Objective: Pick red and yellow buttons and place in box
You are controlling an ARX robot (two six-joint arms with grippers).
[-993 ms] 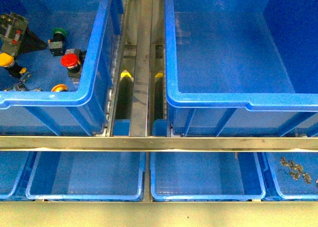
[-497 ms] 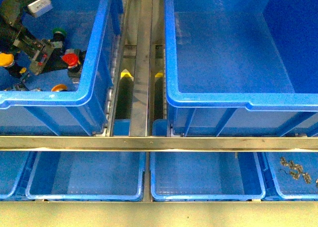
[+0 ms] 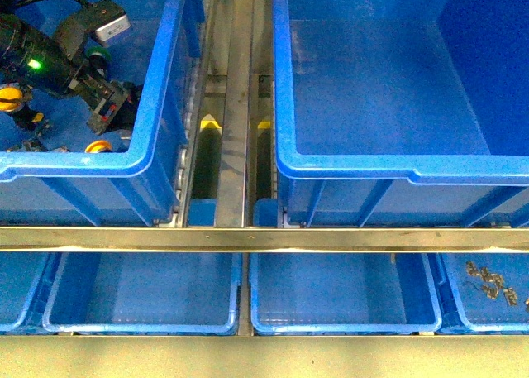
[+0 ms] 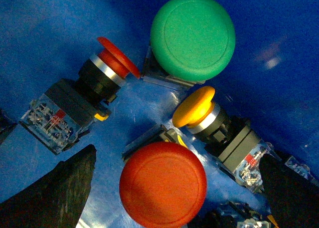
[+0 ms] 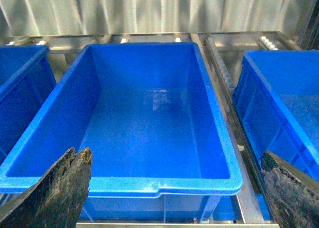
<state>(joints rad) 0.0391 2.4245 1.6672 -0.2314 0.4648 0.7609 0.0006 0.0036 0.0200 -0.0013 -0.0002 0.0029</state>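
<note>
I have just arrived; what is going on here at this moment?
The robot's left gripper hangs open inside the large blue plastic crate on the left, directly above an upright red mushroom-capped push-button switch. A second red switch, a yellow-orange capped switch and a green-capped switch sit close by. Nothing is gripped yet. The right gripper hovers open above a neighbouring empty large blue plastic crate, probably the target box.
</note>
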